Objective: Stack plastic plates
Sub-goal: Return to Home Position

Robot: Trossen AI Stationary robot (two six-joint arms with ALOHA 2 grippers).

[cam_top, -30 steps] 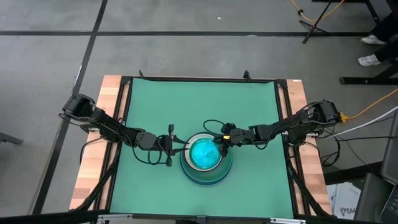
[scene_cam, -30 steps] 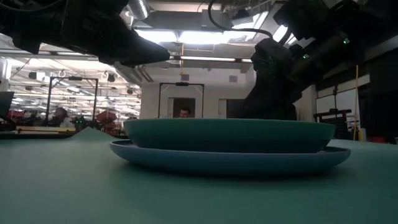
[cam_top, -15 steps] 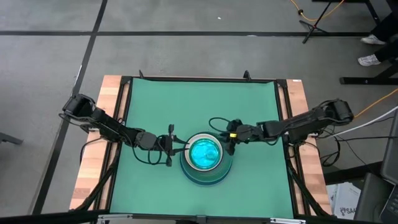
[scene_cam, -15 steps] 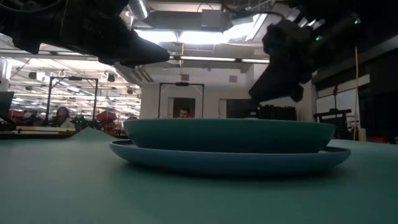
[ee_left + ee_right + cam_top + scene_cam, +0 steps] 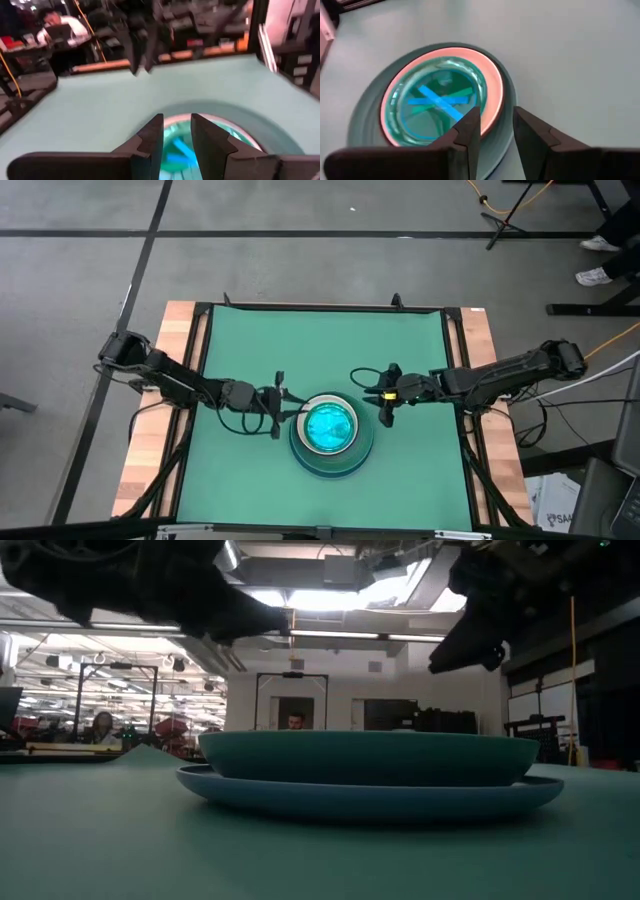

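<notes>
The plastic plates stand in one stack (image 5: 332, 435) near the middle of the green table. A large light blue plate (image 5: 370, 796) rests on the mat, and a dark teal plate (image 5: 365, 756) sits in it. Inside lie a translucent orange plate (image 5: 492, 75) and, on top, a cyan plate (image 5: 437, 102). My left gripper (image 5: 285, 412) hovers level at the stack's left rim, slightly open with nothing between its fingers (image 5: 176, 132). My right gripper (image 5: 378, 398) hangs above and to the right of the stack. It slants down toward the stack, open and empty (image 5: 496, 127).
The green mat (image 5: 320, 340) has free room on the far side and at both sides of the stack. Wooden strips and a dark frame (image 5: 185, 360) border it. In the low view, people (image 5: 100, 725) sit in the room far behind the table.
My right gripper has risen off the top of the stack and drawn back toward the table's right edge, rolling as it went. The cyan plate stays on the stack. My left gripper has shifted a little toward the far edge beside the stack.
</notes>
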